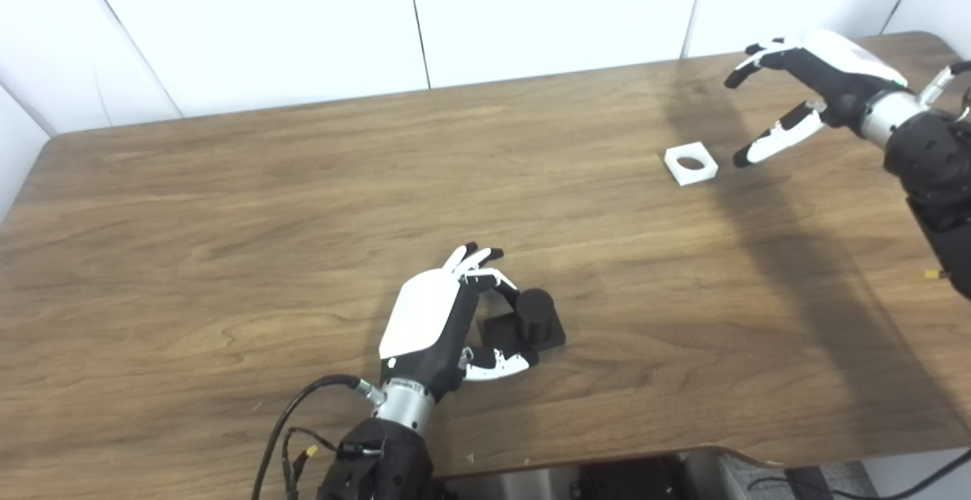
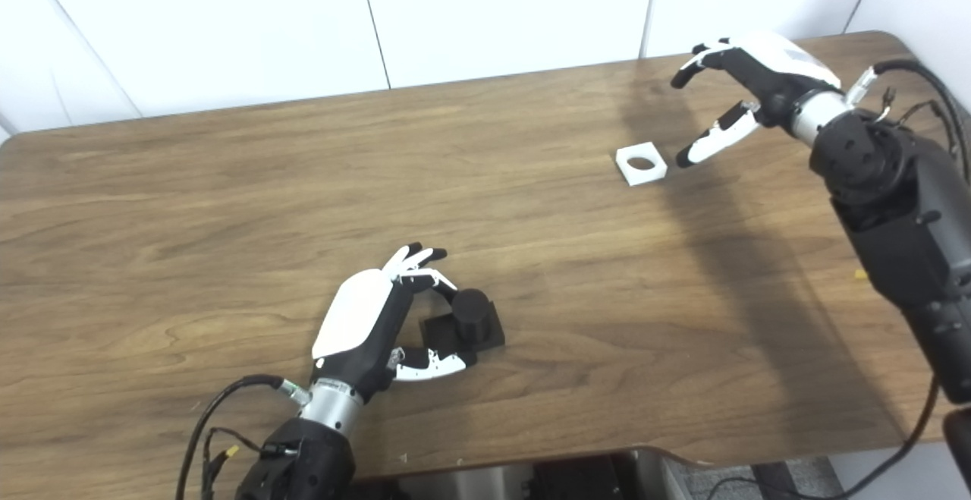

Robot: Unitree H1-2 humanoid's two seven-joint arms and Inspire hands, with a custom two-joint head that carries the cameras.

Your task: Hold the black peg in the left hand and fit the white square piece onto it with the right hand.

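Two hands over a brown wood-grain tabletop (image 1: 227, 204), well apart from each other.

Left hand (image 1: 444, 325): near the front edge, white back turned up and to the left. Fingers (image 1: 497, 281) curl round the far side of the black peg (image 1: 535, 316); thumb (image 1: 501, 366) reaches along the near side of its base. The digits bracket the peg closely. Whether they actually press on it cannot be told from either eye view, so the grasp is not confirmed. The peg is a short round post standing upright on a flat square black base, and the base rests on the tabletop.

Right hand (image 1: 815, 94): at the far right of the tabletop, palm facing left. Fingers and thumb are spread wide with nothing between them. Its thumb tip sits just beside the right edge of the white square piece (image 1: 691, 164), with a small gap visible; the fingers arch above and behind it.

White square piece: lies flat on the tabletop, round hole facing up, just left of the right hand and far from the peg.
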